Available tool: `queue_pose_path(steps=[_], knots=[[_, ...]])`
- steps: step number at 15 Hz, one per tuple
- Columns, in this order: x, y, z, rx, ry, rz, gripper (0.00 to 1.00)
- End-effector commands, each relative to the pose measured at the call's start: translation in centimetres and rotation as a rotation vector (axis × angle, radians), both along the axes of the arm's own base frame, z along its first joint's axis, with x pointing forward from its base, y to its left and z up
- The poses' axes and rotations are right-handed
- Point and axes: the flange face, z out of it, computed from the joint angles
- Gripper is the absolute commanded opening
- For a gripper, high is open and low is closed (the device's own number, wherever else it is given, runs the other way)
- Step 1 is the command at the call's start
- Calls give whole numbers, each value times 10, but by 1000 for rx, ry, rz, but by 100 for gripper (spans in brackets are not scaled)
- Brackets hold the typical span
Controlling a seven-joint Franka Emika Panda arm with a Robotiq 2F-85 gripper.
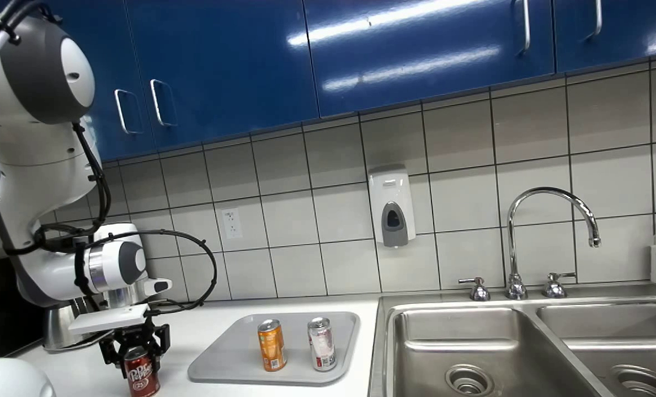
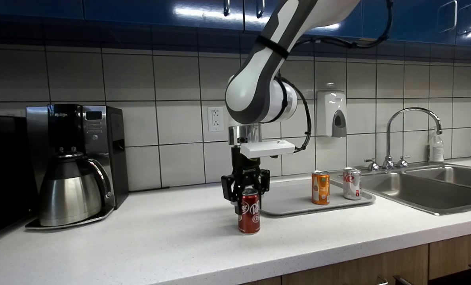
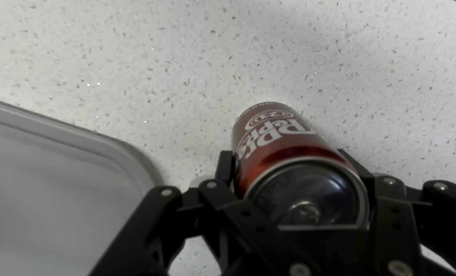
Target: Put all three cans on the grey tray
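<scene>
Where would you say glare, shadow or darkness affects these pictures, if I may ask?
In both exterior views, white streaks of glare on the blue cabinets; in an exterior view, the black object at the left edge, too dark to show much detail; in the wrist view, pale reflections on the top of the dark red can and a soft shadow beside the grey tray.

In an exterior view the white and dark-grey robot arm (image 2: 255, 75) slopes down from upper right to a silver-banded wrist (image 2: 249, 132), where the black two-fingered gripper (image 2: 249, 202) points straight down, its dark fingers (image 3: 224, 168) parted yet clamped in a grip
</scene>
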Motion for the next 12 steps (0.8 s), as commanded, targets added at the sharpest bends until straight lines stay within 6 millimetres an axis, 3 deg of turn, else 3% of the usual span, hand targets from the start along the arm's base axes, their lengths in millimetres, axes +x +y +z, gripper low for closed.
queue_pose_path(steps=[1, 8, 12], knots=[[8, 2, 7, 3, 1, 14, 40], [14, 1, 30, -5, -42, -2, 40], [20, -10, 40, -19, -62, -26, 40]])
